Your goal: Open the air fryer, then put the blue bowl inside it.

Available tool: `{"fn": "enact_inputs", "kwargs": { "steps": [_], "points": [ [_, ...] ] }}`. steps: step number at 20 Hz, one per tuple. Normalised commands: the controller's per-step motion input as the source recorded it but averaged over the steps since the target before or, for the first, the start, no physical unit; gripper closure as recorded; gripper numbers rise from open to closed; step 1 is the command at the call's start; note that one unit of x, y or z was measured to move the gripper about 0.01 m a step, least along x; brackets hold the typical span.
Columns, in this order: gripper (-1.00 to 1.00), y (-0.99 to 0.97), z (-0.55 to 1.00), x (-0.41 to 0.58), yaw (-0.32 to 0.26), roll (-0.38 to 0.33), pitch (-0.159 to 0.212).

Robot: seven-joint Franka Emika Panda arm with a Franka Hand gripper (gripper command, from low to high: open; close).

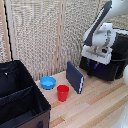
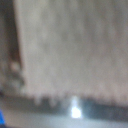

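The tool (image 1: 92,66), its jaws partly open, hangs before the air fryer (image 1: 116,62), whose drawer is impossible to judge as open or shut. The blue bowl (image 1: 48,82) waits mid-table; every later step remains.

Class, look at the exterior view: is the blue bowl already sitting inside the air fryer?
No: the blue bowl rests on the wooden table beside the red cup, apart from the air fryer.

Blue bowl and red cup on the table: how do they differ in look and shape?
The blue bowl is wide and shallow; the red cup is narrower and taller. The bowl is bright blue, the cup red. The bowl sits further back, to the exterior view's left of the cup. Both stand upright with open tops on the wooden table, untouched.
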Motion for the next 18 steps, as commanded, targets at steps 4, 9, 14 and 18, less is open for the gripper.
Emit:
{"fn": "enact_inputs", "kwargs": {
  "steps": [4, 9, 14, 18],
  "points": [
    [1.0, 0.65, -0.24, 0.368, -0.118, 0.0, 0.001],
    [1.0, 0.32, -0.12, 0.263, -0.158, -0.001, -0.008],
    [-1.0, 0.17, 0.11, 0.001, -0.008, -0.047, 0.032],
    [-1.0, 0.03, 0.82, 0.01, 0.002, -0.082, 0.013]
  ]
}}
